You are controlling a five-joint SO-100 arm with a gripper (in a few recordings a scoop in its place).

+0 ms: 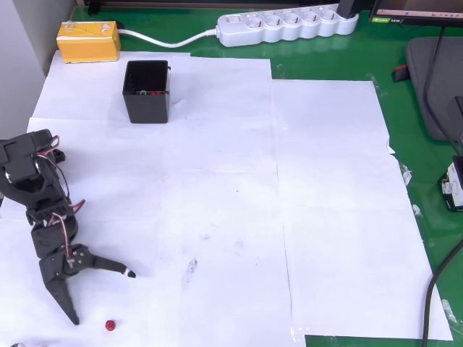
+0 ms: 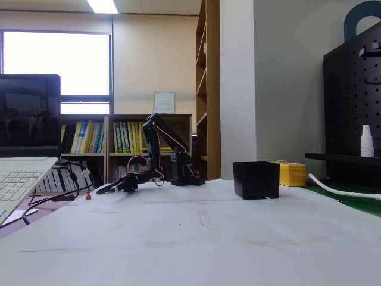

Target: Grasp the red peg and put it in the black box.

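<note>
Overhead view, left to right. The black arm reaches down the left side of the white paper sheets [image 1: 239, 217], ending in the gripper [image 1: 101, 296]. Its jaws are spread wide, one finger pointing right with a pale tip, the other pointing down toward the lower edge, and nothing lies between them. The red peg [image 1: 110, 325] stands on the paper just below and slightly right of the gripper, apart from both fingers, near the lower edge. Further up sits the yellow block [image 1: 88, 41], and to its right the black box [image 1: 146, 92], open-topped, well apart from the peg; something small and red shows inside it. A white power strip [image 1: 286, 25] lies along the upper edge on the green mat [image 1: 427, 181].

Fixed view, left to right. A laptop [image 2: 24, 155], then the red peg [image 2: 88, 195], the gripper [image 2: 113, 187] low beside it, the arm's base, and the black box [image 2: 256, 180] on the right.

Handling, as judged: the peg looks light, rigid and small, likely to roll or tip if nudged, so the fingers should close across its rounded body. From above it reads as a near-round dot, and in the fixed view as slightly taller than wide, suggesting an upright long axis; the detail is too small to be sure.
</note>
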